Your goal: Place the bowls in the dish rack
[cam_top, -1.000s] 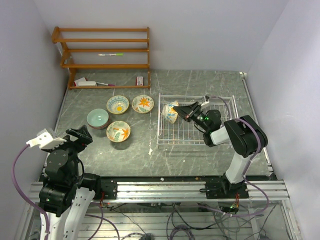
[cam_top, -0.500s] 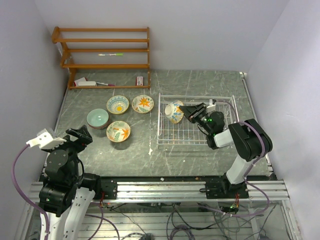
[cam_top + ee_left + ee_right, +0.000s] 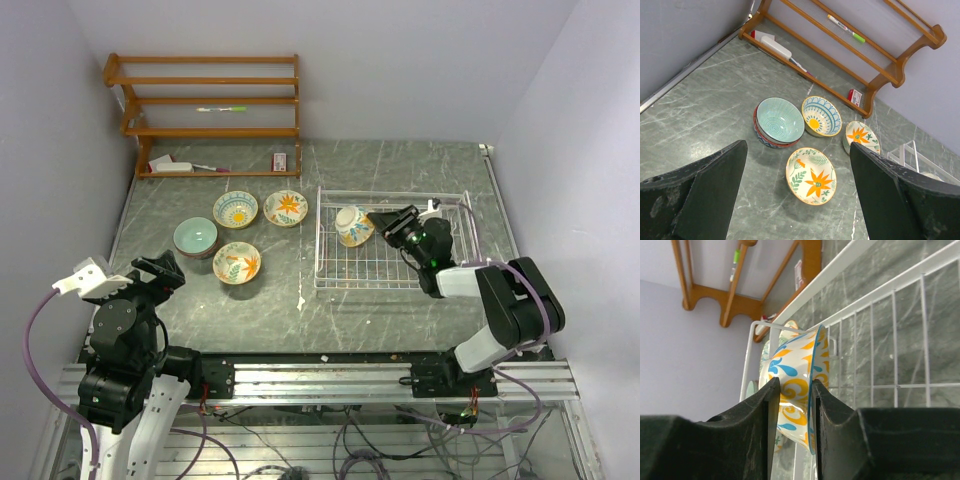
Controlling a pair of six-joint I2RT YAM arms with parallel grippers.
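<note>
White wire dish rack [image 3: 365, 287] now has the patterned bowl [image 3: 350, 224] tipped on its side in the far-left corner, slightly further right than a second ago, and the right arm's elbow has swung out to the right. The right gripper [image 3: 795, 382] has its fingers narrowly apart astride the bowl's rim; whether they pinch it cannot be told. The left gripper [image 3: 797, 144] gapes wide and empty to the front-left of the other bowls [image 3: 780, 120] on the table.

— Where's the left side?
— Folded up at seven o'clock, left hand [image 3: 163, 269] spread wide, aimed toward one.
— And the right?
— Stretched out low, right hand [image 3: 378, 219] pointing toward ten, fingers narrowly parted; whether it's gripping is unclear.
</note>
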